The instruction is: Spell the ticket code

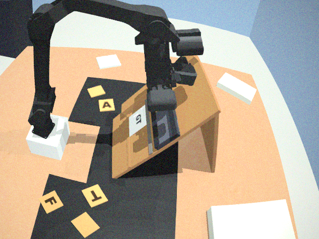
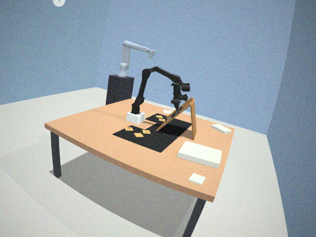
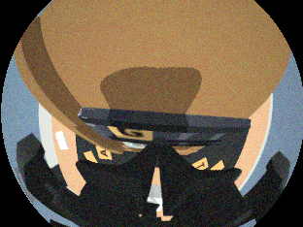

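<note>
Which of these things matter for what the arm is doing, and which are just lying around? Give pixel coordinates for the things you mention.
For the job:
- ticket (image 1: 137, 120) reading GT
- letter rail (image 1: 177, 125) (image 3: 214, 119) on the sloping board (image 1: 198, 97) (image 2: 193, 119) (image 3: 155, 39)
- G tile (image 3: 121, 132), in the rail
- T tile (image 1: 94, 195) (image 2: 146, 131) (image 3: 200, 164)

Just lying about:
- large white slab (image 1: 249, 218) (image 2: 200, 153)
- small white square (image 2: 197, 179)

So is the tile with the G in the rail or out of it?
In: the wrist view shows the G tile behind the rail's dark, see-through cover, on the sloping board.

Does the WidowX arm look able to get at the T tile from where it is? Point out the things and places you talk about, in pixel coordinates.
Probably yes, after swinging back off the board (image 1: 198, 95): the gripper (image 3: 158, 140) is shut with nothing in it, and the T tile (image 1: 94, 195) (image 3: 200, 164) lies face up, uncovered, on the dark mat.
</note>
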Robot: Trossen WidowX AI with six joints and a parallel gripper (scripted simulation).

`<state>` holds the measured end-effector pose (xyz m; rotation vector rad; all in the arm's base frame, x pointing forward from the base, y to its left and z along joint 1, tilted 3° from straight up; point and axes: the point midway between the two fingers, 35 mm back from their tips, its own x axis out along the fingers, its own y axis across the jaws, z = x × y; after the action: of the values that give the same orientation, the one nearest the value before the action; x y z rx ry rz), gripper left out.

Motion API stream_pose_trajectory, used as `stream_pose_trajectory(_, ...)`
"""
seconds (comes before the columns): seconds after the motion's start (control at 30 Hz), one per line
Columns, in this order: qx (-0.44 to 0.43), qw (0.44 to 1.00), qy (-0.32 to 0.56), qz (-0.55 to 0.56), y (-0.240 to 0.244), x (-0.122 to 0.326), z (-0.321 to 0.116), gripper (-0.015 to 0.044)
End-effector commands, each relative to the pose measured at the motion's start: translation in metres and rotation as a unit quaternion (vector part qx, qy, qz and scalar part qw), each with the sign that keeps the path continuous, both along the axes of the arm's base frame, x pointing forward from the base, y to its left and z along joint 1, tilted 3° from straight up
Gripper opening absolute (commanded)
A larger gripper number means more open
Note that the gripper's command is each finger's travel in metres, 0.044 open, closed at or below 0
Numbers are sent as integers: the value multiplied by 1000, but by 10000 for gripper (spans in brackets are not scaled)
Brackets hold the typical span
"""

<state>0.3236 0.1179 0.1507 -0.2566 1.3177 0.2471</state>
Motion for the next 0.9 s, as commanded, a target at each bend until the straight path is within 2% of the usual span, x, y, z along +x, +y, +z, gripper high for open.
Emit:
stream_pose_trajectory(0.0, 0, 1000, 2, 3, 1, 2, -3, 0)
stream_pose_trajectory(0.87, 0, 1000, 2, 3, 5, 3, -3, 0)
